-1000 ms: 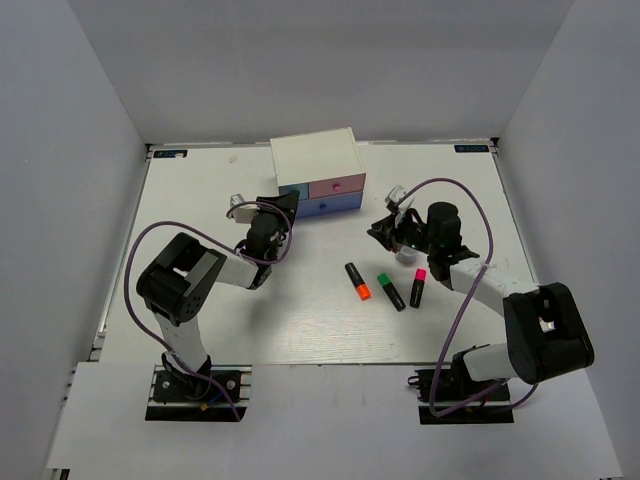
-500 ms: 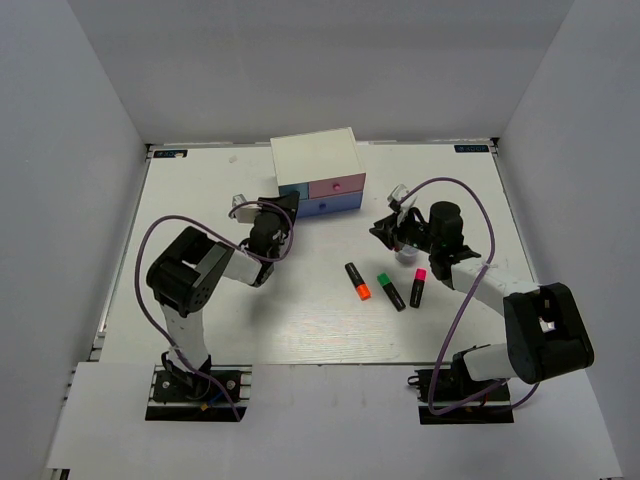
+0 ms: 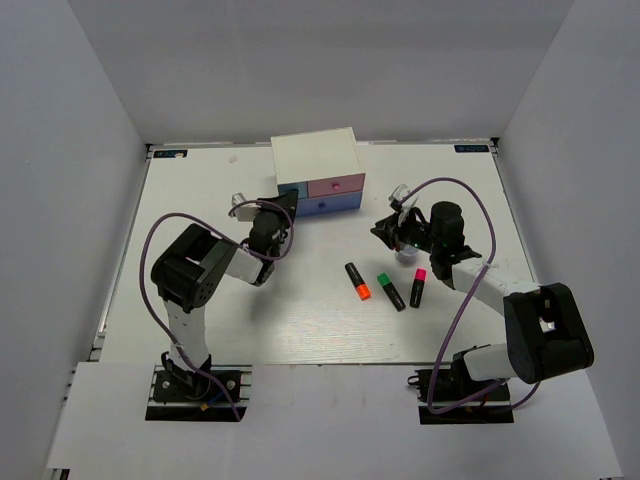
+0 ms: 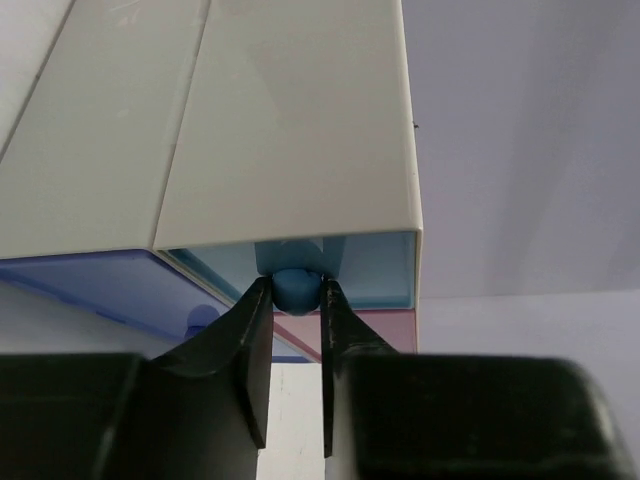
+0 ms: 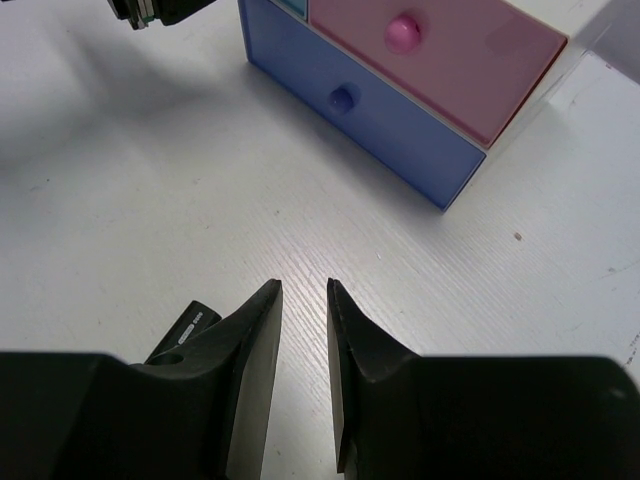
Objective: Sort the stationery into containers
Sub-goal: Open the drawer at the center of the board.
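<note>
Right hand [image 5: 305, 290] low over white bench [image 3: 300, 330], fingers a narrow gap apart, nothing between them. Three short black markers [image 3: 391, 291] with orange, green and pink ends lie side by side, nearer than it. Further back, left hand [image 4: 295, 288] clamped tight on small round blue knob [image 4: 296, 280] of pale-blue drawer [image 4: 370, 265] in boxy white plastic drawer chest [image 3: 315, 155].

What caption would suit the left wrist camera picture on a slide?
Left gripper pinches the blue knob of a light-blue drawer in the white chest.
</note>
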You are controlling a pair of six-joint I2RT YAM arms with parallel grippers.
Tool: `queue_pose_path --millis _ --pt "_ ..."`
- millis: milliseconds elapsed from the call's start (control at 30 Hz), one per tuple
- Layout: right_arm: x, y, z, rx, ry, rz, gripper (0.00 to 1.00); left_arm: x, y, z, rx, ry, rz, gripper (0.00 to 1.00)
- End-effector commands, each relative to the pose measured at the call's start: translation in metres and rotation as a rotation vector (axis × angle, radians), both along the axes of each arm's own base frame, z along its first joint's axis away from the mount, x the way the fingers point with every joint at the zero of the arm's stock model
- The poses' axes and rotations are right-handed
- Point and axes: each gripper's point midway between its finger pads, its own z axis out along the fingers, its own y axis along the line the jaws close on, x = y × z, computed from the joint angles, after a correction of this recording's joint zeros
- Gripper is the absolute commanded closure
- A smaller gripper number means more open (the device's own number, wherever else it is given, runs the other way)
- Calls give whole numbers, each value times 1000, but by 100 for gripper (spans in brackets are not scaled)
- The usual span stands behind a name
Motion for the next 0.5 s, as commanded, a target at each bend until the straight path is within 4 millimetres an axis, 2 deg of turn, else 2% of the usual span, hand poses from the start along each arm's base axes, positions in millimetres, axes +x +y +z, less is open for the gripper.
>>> queue_pose_path --millis 0,33,67,167,233,300,333,400,467 --pt "0 -2 9 8 -46 3 69 8 3 9 -6 -28 19 84" --pt "1 -3 8 7 -44 1 69 8 3 9 -6 -29 19 86" --pt "1 -3 8 5 -46 2 69 6 2 8 -8 -30 8 94" --pt "0 -3 6 1 -44 3 68 -2 3 1 -1 -18 -12 97" --pt "-1 -3 5 -3 -44 7 59 -8 4 3 -8 -28 -21 97" --pt "-2 -4 4 -8 -47 10 49 -19 3 -3 -2 -17 -39 98" --pt "-2 -3 3 -9 -45 12 37 -25 5 -4 -1 -14 -49 98" --pt "-1 -5 4 -12 -52 7 24 -32 6 -1 -2 -15 -61 99" --pt "0 -4 5 -11 -56 9 18 -42 9 -4 0 -10 -75 99"
